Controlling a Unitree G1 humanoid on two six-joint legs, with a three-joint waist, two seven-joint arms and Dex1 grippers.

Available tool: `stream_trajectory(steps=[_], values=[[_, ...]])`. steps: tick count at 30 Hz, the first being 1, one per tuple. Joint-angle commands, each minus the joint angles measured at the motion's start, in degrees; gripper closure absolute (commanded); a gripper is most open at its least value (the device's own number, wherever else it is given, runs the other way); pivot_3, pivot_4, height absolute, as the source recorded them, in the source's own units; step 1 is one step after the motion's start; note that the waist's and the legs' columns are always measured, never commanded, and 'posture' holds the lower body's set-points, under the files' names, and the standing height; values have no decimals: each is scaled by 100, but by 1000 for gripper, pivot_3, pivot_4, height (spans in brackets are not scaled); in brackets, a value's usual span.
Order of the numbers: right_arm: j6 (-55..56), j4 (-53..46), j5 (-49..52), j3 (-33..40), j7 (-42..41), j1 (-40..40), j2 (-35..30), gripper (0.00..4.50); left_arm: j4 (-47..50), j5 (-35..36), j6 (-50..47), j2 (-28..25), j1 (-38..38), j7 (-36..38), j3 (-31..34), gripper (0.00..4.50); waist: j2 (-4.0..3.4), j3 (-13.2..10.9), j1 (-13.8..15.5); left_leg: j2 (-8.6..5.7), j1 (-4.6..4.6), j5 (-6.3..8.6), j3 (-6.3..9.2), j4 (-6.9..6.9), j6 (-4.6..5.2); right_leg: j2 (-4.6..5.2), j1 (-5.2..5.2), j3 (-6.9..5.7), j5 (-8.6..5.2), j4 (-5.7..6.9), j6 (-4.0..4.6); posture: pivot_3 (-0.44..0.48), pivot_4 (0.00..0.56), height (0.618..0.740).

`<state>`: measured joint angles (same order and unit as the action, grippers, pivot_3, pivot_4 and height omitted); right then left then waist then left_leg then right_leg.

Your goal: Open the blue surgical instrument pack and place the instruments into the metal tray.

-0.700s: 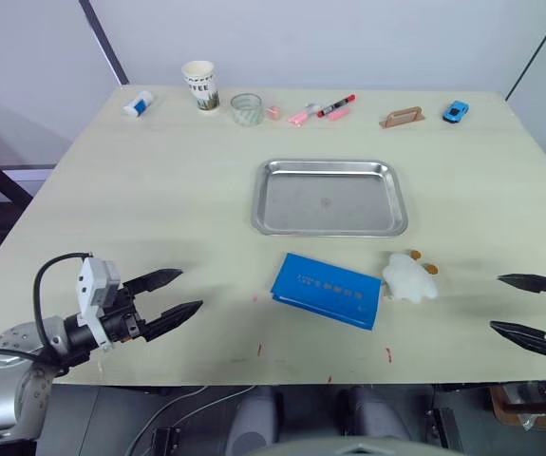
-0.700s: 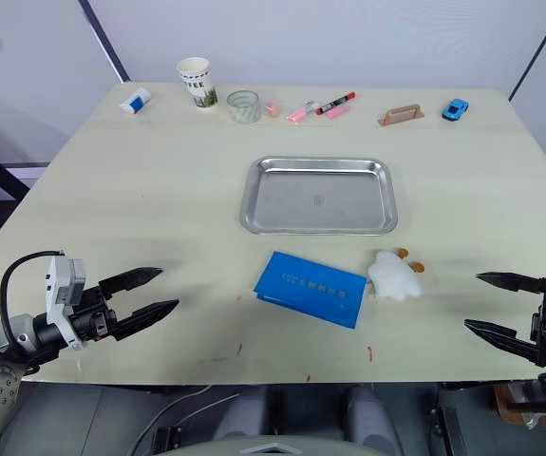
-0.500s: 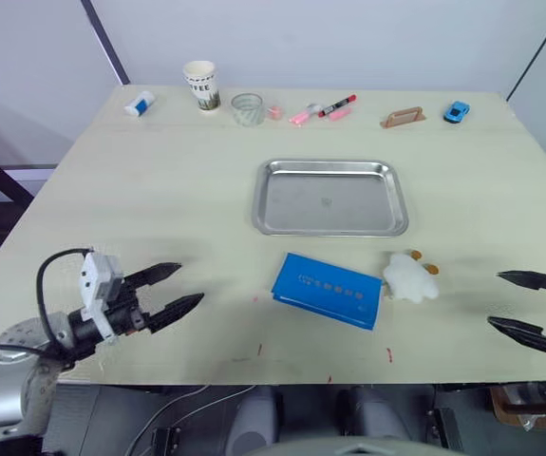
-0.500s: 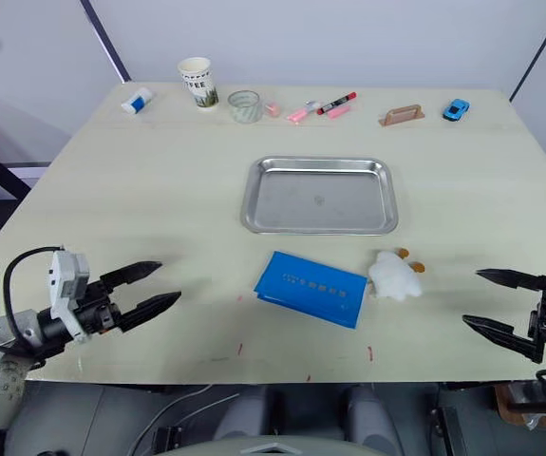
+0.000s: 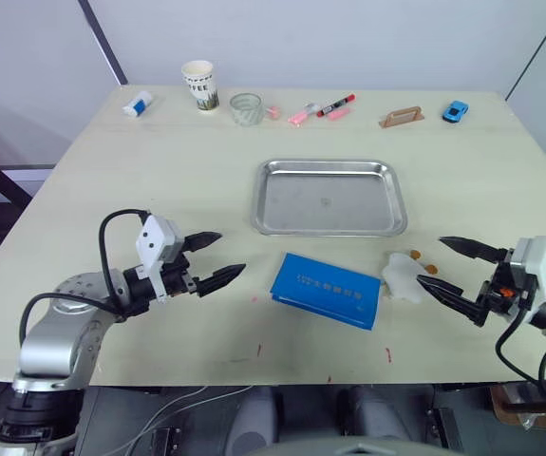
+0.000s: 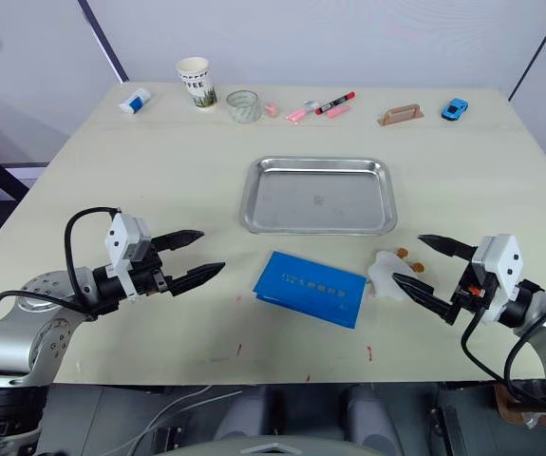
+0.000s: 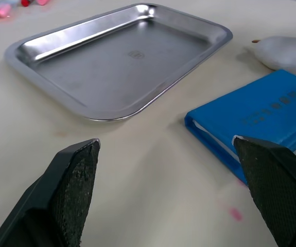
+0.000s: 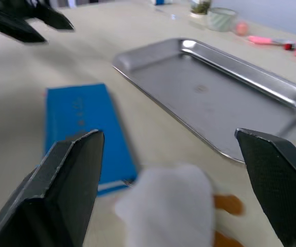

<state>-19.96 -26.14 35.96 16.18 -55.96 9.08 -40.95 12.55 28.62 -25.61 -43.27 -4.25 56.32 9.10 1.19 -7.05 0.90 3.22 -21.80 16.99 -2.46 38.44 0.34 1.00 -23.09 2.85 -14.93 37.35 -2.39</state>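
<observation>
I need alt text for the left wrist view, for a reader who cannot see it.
An open end effector points across a pale table between an empty metal tray and a closed blue pack. A white soft object lies beyond the pack.

— Where is the blue pack (image 5: 328,290)?

— Flat on the table near the front edge, closed, a bright-blue rectangle with small white print on top. It lies slightly askew, its right end nearer than its left. A whitish layer shows along its left edge in the left wrist view.

— And the metal tray (image 5: 329,169)?

— Just beyond the pack, farther from the front edge, apart from it. It is shiny steel, rectangular with rounded corners and a low raised rim, lying level with its long side running left to right. Its floor is bare.

— The instruments?

— Not out; the pack is shut.
</observation>
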Motion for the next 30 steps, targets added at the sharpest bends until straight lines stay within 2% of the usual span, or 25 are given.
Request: stream_trajectory(steps=[1, 3, 4, 5, 6, 7, 8, 9, 10, 15, 19, 26, 30], values=[[-242, -611, -555, -487, 259, 259, -295, 1653, -499, -44, 120, -234, -481, 712, -323, 1291, 2, 0, -3, 0, 0, 0, -1, 0, 0, 0, 0, 1, 0, 0, 0, 0, 150, 740], [-436, -809, -827, -722, 386, 410, -482, 2239, -687, -128, 177, -280, -659, 944, -502, 1769, 3, 0, 0, 0, -1, 0, 4, 1, 0, -2, 0, -4, -2, 0, 0, 0, 150, 740], [-501, -889, -895, -786, 435, 454, -525, 2808, -732, -128, 191, -303, -690, 1018, -524, 2312, 4, 1, -1, -2, -2, 0, 2, 1, 0, -1, -1, -2, -3, 0, -1, 0, 150, 740], [-629, -964, -1028, -946, 588, 456, -538, 3049, -910, -170, 266, -313, -794, 1138, -592, 2475, 4, 1, -7, -2, -2, 0, 1, 2, 0, -1, 0, 0, -4, 1, -2, 0, 150, 740], [-661, -964, -1265, -1153, 695, 449, -577, 3473, -1160, -329, 440, -259, -941, 1157, -709, 2881, 4, 1, -10, -3, -2, 1, -2, 1, 1, 0, -2, 3, -4, 0, -3, 0, 150, 740], [-680, -943, -1496, -1354, 810, 422, -597, 3657, -1384, -468, 589, -199, -1069, 1183, -810, 3059, 5, 1, -10, -3, -2, 1, -1, 2, 1, -1, -2, 2, -5, 1, -2, 0, 150, 740], [-734, -946, -1666, -1544, 910, 386, -591, 4251, -1562, -532, 682, -138, -1178, 1248, -899, 3607, 6, 1, -7, -3, 2, 1, 0, 2, 1, -2, -1, 1, -5, 2, -2, 0, 150, 740], [-833, -986, -1756, -1711, 1016, 303, -544, 4481, -1734, -563, 756, -81, -1281, 1312, -940, 3938, 6, 1, -8, -3, -1, 0, 2, 3, 1, -3, -2, 0, -6, 4, -1, 0, 150, 740], [-923, -1027, -1778, -1795, 1104, 243, -487, 4500, -1842, -574, 790, -28, -1358, 1353, -969, 4357, 6, 1, -10, -3, -2, 1, 1, 4, 1, -4, -3, 1, -7, 4, 1, 0, 150, 740], [-1683, -1398, -1754, -2140, 1479, -236, -298, 4500, -2797, -890, 1333, 160, -1953, 1832, -1254, 4357, 12, -1, 13, -3, -5, 1, 4, 7, 3, -5, -6, 0, -7, 10, 2, 0, 150, 740], [-1915, -1562, -1713, -2029, 1538, -174, -407, 4500, -3223, -1124, 1621, 494, -2366, 1956, -1510, 4357, 13, 0, 25, -14, -20, 2, 21, 20, 4, -4, -5, 3, -9, 8, -1, 0, 150, 740], [-2396, -1757, -1589, -1761, 1694, -294, -488, 4500, -3579, -1334, 1934, 819, -2535, 2084, -1688, 4357, 15, 0, -20, -12, -21, 4, 31, 22, 7, -8, -5, 3, -10, 13, -1, 0, 150, 740], [-2403, -1793, -1557, -1508, 1580, -74, -650, 4500, -3741, -1489, 2132, 967, -2575, 2123, -1820, 4357, 16, 1, 2, -13, -24, 4, 36, 23, 8, -7, -5, 0, -10, 12, -2, 0, 150, 740]])
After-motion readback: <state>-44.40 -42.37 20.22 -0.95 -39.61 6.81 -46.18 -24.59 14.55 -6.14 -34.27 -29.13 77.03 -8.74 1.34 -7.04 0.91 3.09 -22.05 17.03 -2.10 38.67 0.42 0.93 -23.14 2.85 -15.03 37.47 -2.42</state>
